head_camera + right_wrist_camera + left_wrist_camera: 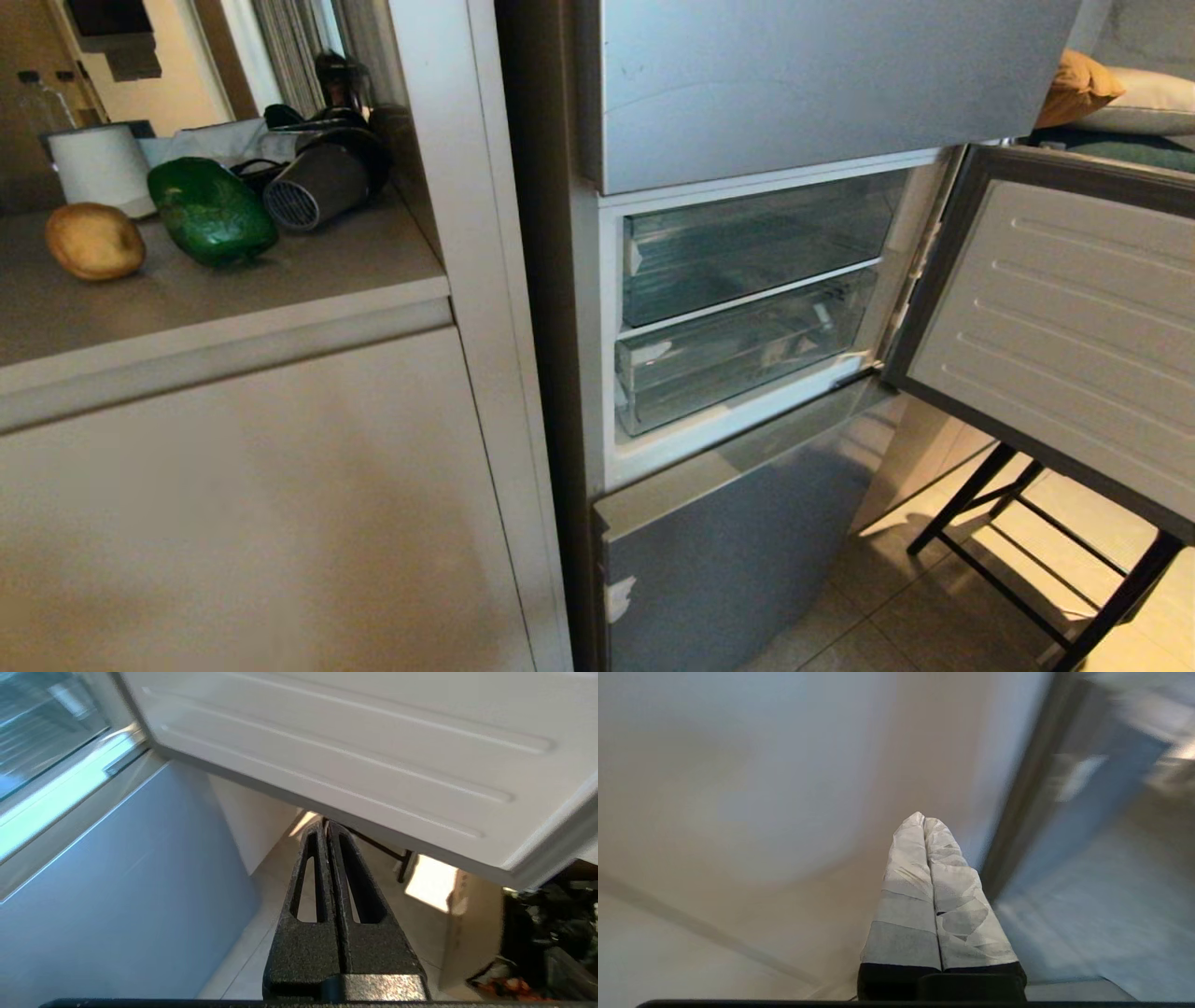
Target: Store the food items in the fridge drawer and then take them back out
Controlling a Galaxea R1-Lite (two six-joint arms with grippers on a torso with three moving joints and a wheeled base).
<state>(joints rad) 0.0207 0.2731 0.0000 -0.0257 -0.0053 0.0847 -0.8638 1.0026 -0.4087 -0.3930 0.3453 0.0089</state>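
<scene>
1. Nearest you, both grippers are closed and empty: left gripper (924,820) faces the cabinet, right gripper (326,826) sits beneath the open fridge door (1064,317).
2. Farther, fridge drawer (738,359) lies ahead, pushed in.
3. Farthest left, potato (94,241) and pepper (211,211) rest on the counter (233,289), probably likelier work for your left arm.

Toward the table's (280,299) back edge stands a white paper roll (101,166), with a dark grey cylindrical appliance (317,187) lying on its side nearer the right edge. A black-legged stool (1046,560) stands on the tiled floor (887,616). An orange cushion (1078,89) shows beyond.
</scene>
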